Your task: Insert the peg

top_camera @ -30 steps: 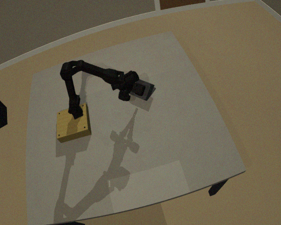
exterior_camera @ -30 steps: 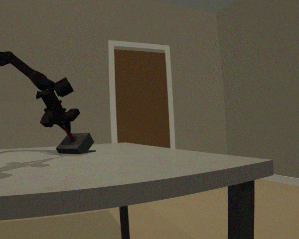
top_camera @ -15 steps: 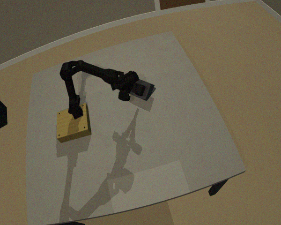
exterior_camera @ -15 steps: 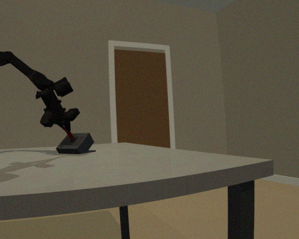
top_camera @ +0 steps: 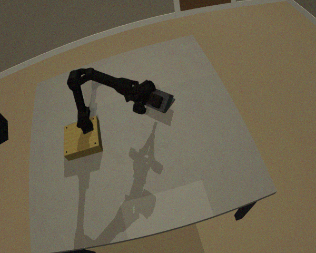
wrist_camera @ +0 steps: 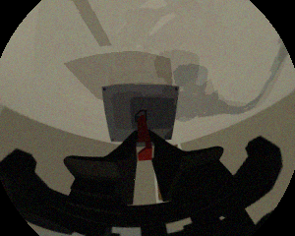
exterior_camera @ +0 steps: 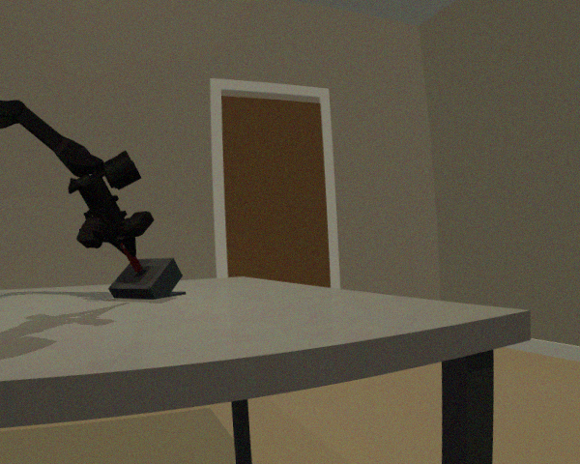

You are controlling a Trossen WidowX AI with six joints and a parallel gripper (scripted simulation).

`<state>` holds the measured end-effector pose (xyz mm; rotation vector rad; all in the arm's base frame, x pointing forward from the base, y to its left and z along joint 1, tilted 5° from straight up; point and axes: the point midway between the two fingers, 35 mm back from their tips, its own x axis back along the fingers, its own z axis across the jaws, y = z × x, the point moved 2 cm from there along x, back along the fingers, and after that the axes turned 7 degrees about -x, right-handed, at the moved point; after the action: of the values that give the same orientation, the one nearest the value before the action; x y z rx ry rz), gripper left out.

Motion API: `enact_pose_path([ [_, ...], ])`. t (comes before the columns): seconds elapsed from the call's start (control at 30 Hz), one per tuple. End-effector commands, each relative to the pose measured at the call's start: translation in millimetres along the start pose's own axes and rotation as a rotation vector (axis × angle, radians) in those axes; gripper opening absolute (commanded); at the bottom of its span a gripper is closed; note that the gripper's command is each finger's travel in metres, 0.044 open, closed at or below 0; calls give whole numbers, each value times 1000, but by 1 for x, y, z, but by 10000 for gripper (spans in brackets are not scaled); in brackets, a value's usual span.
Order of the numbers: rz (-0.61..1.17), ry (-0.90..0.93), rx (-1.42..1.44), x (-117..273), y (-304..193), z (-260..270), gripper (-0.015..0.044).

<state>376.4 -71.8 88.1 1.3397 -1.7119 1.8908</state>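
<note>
— What does the side view show?
— A black, jointed robot arm (top_camera: pixel 104 77) (exterior_camera: pixel 43 127) reaches down to a dark grey, box-shaped sloped panel (top_camera: pixel 166 99) (exterior_camera: pixel 162 279) (wrist_camera: pixel 120 113) on a pale grey, flat tabletop (top_camera: pixel 207 141) (exterior_camera: pixel 280 324) (wrist_camera: pixel 34 59). Its black two-fingered gripper (exterior_camera: pixel 126 246) (wrist_camera: pixel 143 133) is clamped on a slim red peg (exterior_camera: pixel 134 262) (wrist_camera: pixel 143 129), which leans at a tilt, lower end at the panel's face.
— Can you see the peg from above?
— No. That view hides it behind the arm, but it alone shows the whole yellow, square wooden base block (top_camera: pixel 81 138) under the arm's foot.
— And from the wrist?
— There the red peg runs between the two fingertips toward the dark outline of the hole (wrist_camera: pixel 141 114) in the panel's face. Its tip overlaps that outline — how deep it sits, I cannot tell. This view also shows small dark dots at the panel's two far corners, too fine to make out from the side.
</note>
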Motion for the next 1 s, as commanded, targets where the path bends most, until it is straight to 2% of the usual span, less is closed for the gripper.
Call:
enact_pose_path([
  [0.0,-3,-3,-4,-2,2,-1,0],
  [0.97,-3,-3,-4,-12,2,1,0],
])
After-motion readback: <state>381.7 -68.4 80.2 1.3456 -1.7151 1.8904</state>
